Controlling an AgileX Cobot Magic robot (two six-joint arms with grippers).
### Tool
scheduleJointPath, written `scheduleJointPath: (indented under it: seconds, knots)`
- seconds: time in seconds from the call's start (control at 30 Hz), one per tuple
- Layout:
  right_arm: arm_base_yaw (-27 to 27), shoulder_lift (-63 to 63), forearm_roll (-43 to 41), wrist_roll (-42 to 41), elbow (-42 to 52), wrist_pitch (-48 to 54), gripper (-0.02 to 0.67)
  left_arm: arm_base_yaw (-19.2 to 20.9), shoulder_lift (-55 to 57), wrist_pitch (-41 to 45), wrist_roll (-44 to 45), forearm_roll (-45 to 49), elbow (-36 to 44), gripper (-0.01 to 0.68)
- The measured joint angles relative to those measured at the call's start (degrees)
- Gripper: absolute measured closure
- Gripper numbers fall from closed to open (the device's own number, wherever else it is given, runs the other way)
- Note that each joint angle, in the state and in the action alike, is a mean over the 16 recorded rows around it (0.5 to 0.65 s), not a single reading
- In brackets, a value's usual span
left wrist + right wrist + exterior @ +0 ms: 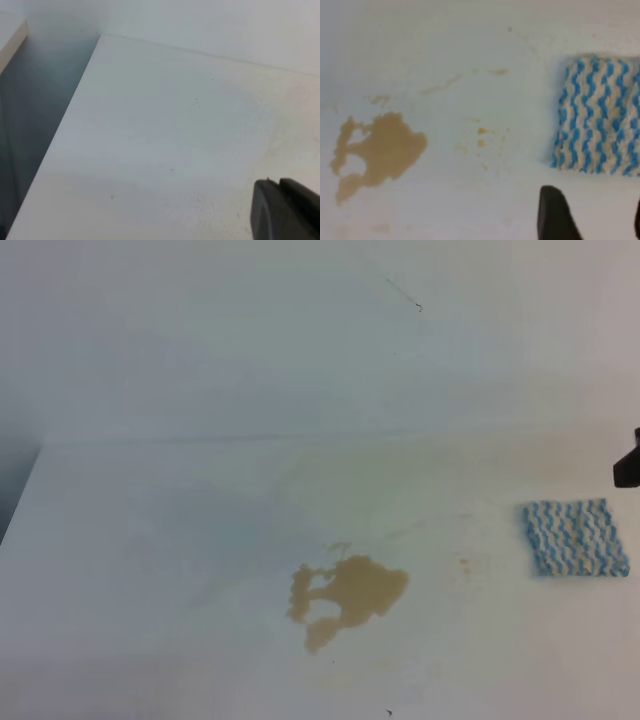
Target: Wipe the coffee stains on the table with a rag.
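Tan liquid, the coffee stains (345, 595), spreads in a lobed blotch low in the middle of the exterior high view, flat on the smooth white table (150, 540). Well apart at the right edge lies the rag (575, 537), a small square of blue-and-white zigzag cloth, flat and not yet on the spill. A dark bit of the right arm shows just above it.

From the left wrist, only bare matte tabletop appears, with part of the left gripper (285, 212) at the lower right; I cannot tell whether it is apart or together.

From the right wrist, the right gripper (592, 215) shows 2 dark fingers spread apart at the bottom, holding nothing, just below the nubbly rag, likely poised to pick it up. Small specks dot the surface between rag and blotch.
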Motion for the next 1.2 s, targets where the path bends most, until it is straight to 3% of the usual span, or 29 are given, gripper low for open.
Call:
scheduleJointPath:
  seconds: [0.17, 0.47, 0.9, 1.07, 1.2]
  knots:
    - [3.1, 9.7, -6.0, 5.5, -7.2, 0.6, 0.314, 0.0, 0.0, 0.0, 0.0, 0.0, 0.0, 0.672]
    - [8.1, 24.1, -16.3, 15.1, -15.8, 1.3, 0.305, 0.0, -0.1, 0.0, 0.0, 0.0, 0.0, 0.672]
    - [9.0, 34.4, -18.7, 19.3, -18.2, 1.0, 0.306, 0.0, -0.3, 0.0, 0.0, 0.0, 0.0, 0.672]
    - [9.1, 36.1, -19.8, 20.3, -18.6, 1.6, 0.328, 0.0, -0.3, 0.0, 0.0, 0.0, 0.0, 0.672]
    - [9.1, 36.9, -21.0, 20.4, -18.9, 2.4, 0.386, 0.0, -0.1, 0.0, 0.0, 0.0, 0.0, 0.672]
